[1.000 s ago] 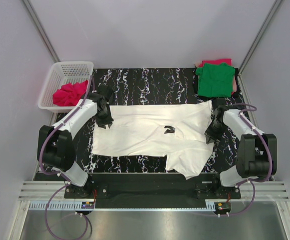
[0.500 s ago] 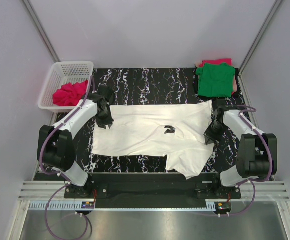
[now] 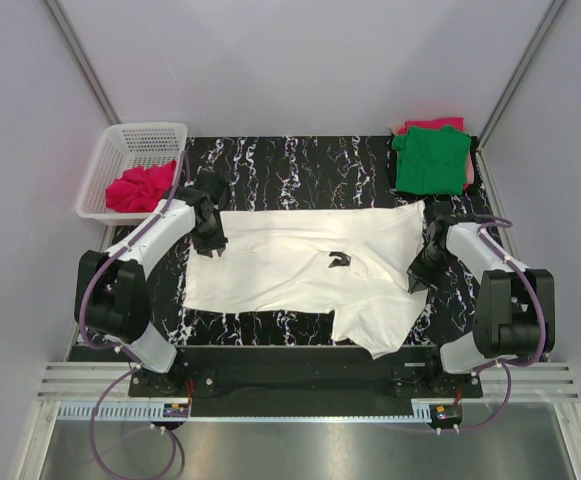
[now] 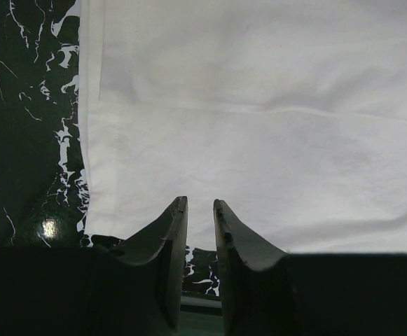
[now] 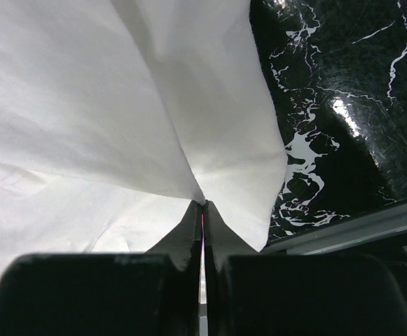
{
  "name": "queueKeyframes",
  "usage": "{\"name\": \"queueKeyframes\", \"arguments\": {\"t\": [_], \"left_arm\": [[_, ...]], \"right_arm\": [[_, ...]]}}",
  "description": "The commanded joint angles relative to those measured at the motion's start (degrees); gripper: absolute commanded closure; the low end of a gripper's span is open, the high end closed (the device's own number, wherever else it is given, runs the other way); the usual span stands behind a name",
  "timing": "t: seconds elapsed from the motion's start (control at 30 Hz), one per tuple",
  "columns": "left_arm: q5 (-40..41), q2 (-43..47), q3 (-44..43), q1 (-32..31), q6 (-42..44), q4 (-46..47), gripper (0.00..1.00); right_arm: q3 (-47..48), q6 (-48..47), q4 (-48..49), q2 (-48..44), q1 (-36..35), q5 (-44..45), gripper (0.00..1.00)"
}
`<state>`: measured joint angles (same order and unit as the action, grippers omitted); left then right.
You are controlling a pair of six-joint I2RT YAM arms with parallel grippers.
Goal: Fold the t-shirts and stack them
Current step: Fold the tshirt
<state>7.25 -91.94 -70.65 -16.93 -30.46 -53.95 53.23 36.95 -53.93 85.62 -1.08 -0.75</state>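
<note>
White t-shirt (image 3: 290, 265) lies spread flat in the middle of the black marbled table (image 3: 300, 160). One sleeve hangs toward 5 o'clock, near the table's front edge. A small dark mark (image 3: 340, 261) is on the cloth, a little toward 3 o'clock from its centre.

The left gripper (image 3: 210, 243) stands at the shirt's corner at 10 o'clock. In the left wrist view its fingers (image 4: 171, 231) are apart by only a narrow gap, with their tips over the white cloth close to its edge. Whether any cloth is between them I cannot tell.

The right gripper (image 3: 417, 278) is at the shirt's side at 3 o'clock. In the right wrist view its two jaws are pressed together on the white cloth, and the fabric goes up from the tips like a small tent.

At 1 o'clock, in the far corner of the table, a folded green t-shirt (image 3: 430, 160) rests on a red cloth (image 3: 435, 124) which shows only at the edges. At 10 o'clock, beside the table, a white basket (image 3: 120, 140) holds a crumpled pinkish-red t-shirt (image 3: 140, 188).
</note>
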Motion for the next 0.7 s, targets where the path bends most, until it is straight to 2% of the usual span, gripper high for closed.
{"name": "queueKeyframes", "arguments": {"t": [0.0, 0.03, 0.07, 0.13, 0.17, 0.27, 0.37, 0.53, 0.6, 0.67], "left_arm": [[-0.65, 2.29, 0.34, -0.3, 0.4, 1.4, 0.74], [-0.65, 2.29, 0.34, -0.3, 0.49, 1.4, 0.74], [-0.65, 2.21, 0.34, -0.3, 0.4, 1.4, 0.74], [-0.74, 2.29, 0.34, -0.3, 0.4, 1.48, 0.74], [-0.74, 2.29, 0.34, -0.21, 0.49, 1.48, 0.74], [-0.57, 2.47, 0.34, -0.21, 0.22, 1.57, 0.74], [0.13, 2.99, -0.1, -0.3, -0.04, 1.57, 0.73], [-1.17, 3.87, 0.77, -0.12, -0.74, 1.22, 0.71], [-3.29, 5.89, 4.37, -0.21, -1.53, 1.04, 0.71], [-2.33, 10.43, 9.71, -0.21, -2.41, 0.87, 0.7]], "right_arm": [[-0.94, 0.93, -1.53, -1.51, -0.32, 0.14, 1.0], [-1.02, 0.58, -1.53, -1.34, -0.24, 0.14, 0.98], [-1.11, 0.41, -1.61, -0.82, -0.24, 0.23, 0.87], [-1.2, 0.32, -1.79, -0.64, -0.24, 0.4, 0.79], [-1.11, 0.32, -2.14, -0.63, -0.15, 0.49, 0.6], [0.99, 0.49, -3.89, -2.47, -0.24, 3.56, 0.6], [7.48, 0.67, -8.02, -5.55, -0.24, 7.51, 0.59], [20.75, -3.36, -11.89, -8.99, -0.24, 5.95, 0.61], [23.83, -4.95, -17.75, -7.58, -0.32, 4.72, 0.61], [22.28, -5.83, -19.45, -7.4, -0.41, 2.35, 0.61]]}}
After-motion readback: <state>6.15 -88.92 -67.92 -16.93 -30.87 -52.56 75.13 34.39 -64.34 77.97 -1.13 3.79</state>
